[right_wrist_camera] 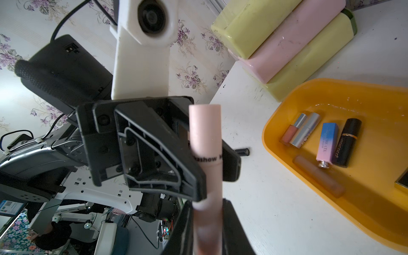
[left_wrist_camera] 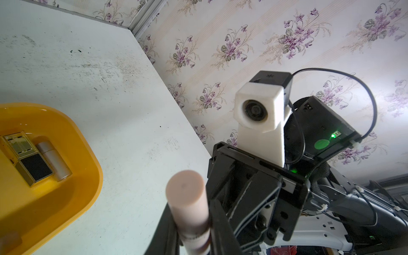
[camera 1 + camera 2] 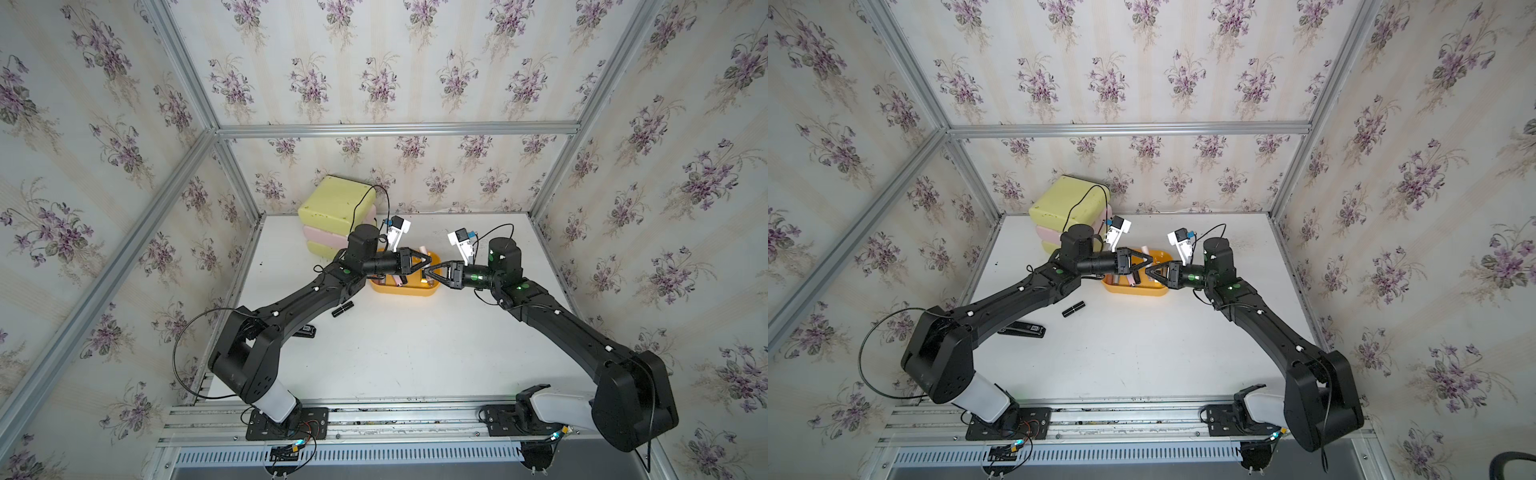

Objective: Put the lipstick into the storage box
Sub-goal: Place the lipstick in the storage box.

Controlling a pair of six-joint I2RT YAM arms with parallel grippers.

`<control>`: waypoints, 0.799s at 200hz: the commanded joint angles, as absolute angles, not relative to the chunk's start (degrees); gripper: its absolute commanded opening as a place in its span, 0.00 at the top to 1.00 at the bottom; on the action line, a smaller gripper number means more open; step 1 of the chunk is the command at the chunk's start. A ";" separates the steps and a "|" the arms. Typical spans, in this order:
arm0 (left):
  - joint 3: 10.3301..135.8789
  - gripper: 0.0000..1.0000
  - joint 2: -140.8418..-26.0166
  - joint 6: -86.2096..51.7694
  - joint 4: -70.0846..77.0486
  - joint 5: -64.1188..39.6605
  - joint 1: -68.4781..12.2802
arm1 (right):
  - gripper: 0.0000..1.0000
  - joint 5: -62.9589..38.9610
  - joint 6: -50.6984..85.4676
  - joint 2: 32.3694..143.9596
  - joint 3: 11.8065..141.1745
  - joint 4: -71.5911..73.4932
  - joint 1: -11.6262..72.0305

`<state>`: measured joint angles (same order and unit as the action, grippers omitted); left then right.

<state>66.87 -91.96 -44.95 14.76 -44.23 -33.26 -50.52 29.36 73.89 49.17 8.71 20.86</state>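
Observation:
A pale pink lipstick (image 1: 205, 136) stands roughly upright in the air, just beside the near right end of the storage box. Both grippers meet on it. My right gripper (image 1: 207, 220) is shut on its lower part. My left gripper (image 2: 192, 223) is shut on it higher up, its fingers (image 1: 189, 176) clamping the printed band. In both top views the two grippers (image 3: 432, 264) (image 3: 428, 273) touch tip to tip over the orange-yellow storage box (image 3: 415, 293) (image 3: 1138, 292). The lipstick's top (image 3: 422, 249) pokes up behind them. The box (image 1: 331, 220) (image 2: 66, 198) holds several cosmetics.
Stacked pale green and pink lidded boxes (image 3: 336, 203) stand behind the storage box at the back left. A black lipstick (image 3: 343, 309) and a flat black item (image 3: 305, 331) lie on the white table beside the left arm. Wallpapered walls enclose three sides.

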 commanded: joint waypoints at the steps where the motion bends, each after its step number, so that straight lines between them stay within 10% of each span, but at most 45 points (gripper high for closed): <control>1: 66.91 0.87 -92.37 -42.93 15.35 -44.33 -33.22 | 0.79 -49.48 30.24 73.65 49.56 9.74 20.81; 61: 68.59 0.91 -92.23 -39.97 7.99 -41.83 -33.22 | 0.36 -46.01 27.71 72.65 51.23 5.11 20.16; 160: 99.11 0.91 -111.53 -18.50 -36.52 -23.33 -32.96 | 0.23 -24.75 18.01 62.37 44.73 -3.95 18.61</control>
<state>93.86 -106.91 -24.23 -26.61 -27.88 -33.01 -30.26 21.45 63.83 47.07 -3.25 18.63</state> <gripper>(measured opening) 0.180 0.744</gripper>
